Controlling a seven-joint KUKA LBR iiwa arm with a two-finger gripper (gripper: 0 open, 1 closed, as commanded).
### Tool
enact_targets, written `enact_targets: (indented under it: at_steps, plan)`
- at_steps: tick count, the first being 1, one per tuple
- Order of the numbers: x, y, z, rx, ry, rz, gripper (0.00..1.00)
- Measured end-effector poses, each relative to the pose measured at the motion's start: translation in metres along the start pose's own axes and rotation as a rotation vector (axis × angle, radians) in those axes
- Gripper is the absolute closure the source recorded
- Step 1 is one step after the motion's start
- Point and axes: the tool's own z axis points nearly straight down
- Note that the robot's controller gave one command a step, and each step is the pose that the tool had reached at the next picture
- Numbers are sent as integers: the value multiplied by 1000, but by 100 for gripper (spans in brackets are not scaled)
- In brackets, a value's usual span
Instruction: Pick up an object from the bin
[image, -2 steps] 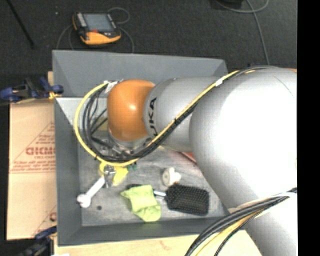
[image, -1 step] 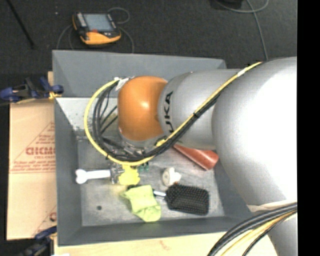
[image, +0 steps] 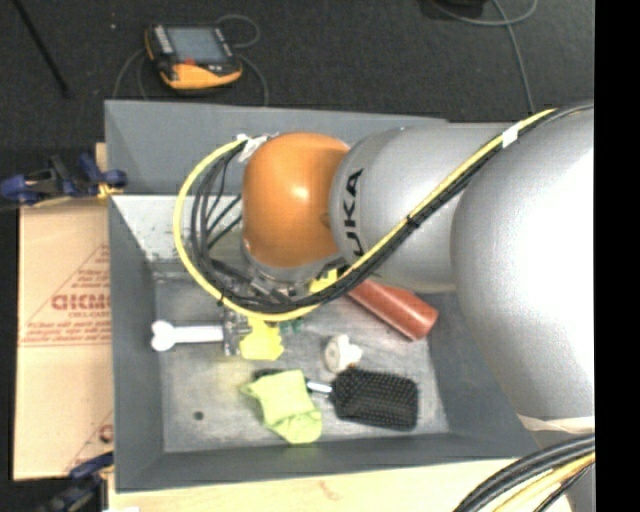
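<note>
Low over the floor of the grey metal bin (image: 135, 400), left of centre, the gripper (image: 234, 338) sits between a white bone-shaped plastic stick (image: 185, 335) and a small pale-yellow lump (image: 263, 342), close against both; whether it is open or closed I cannot tell. Closing astride both could shove the stick aside, or pinch only the lump's edge, which would likely slip on lifting

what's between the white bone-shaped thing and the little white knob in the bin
In the camera view, a yellow piece lies between the white bone-shaped thing and the white knob, with the gripper at the bone's right end.
</note>
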Motion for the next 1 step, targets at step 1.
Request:
enact_targets:
  at_steps: [1]
  plan:
    - [0, 2, -1, 0, 5, 24, 100]
